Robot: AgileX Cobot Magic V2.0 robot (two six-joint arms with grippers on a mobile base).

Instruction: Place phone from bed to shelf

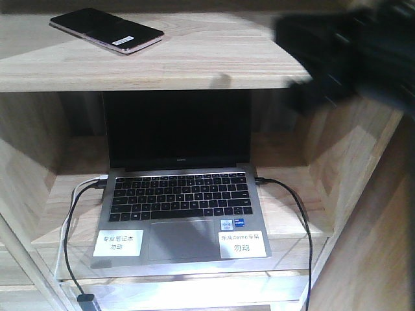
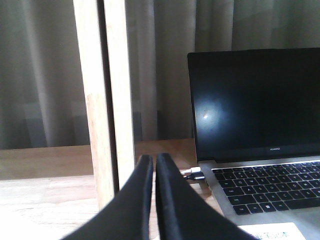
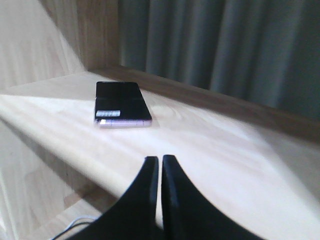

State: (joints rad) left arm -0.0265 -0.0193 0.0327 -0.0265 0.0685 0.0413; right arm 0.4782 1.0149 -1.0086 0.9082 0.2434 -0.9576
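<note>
The phone [image 1: 107,30] [image 3: 120,104], a thin glossy black slab with a pinkish edge and a small white sticker, lies flat on the light-wood shelf [image 1: 194,61] [image 3: 210,140], at its left part. My right gripper [image 3: 160,158] is shut and empty, hovering over the shelf's front edge, well apart from the phone and to its right. In the front view the right arm [image 1: 353,48] is a dark blur at the upper right. My left gripper [image 2: 154,156] is shut and empty, lower down, by a wooden upright [image 2: 107,100]. The bed is out of view.
A grey laptop [image 1: 181,194] [image 2: 260,140] stands open on the lower board, with white labels and cables [image 1: 298,214] plugged into both sides. Wooden side walls [image 1: 363,168] close the lower bay. Grey curtains [image 3: 225,50] hang behind the unit.
</note>
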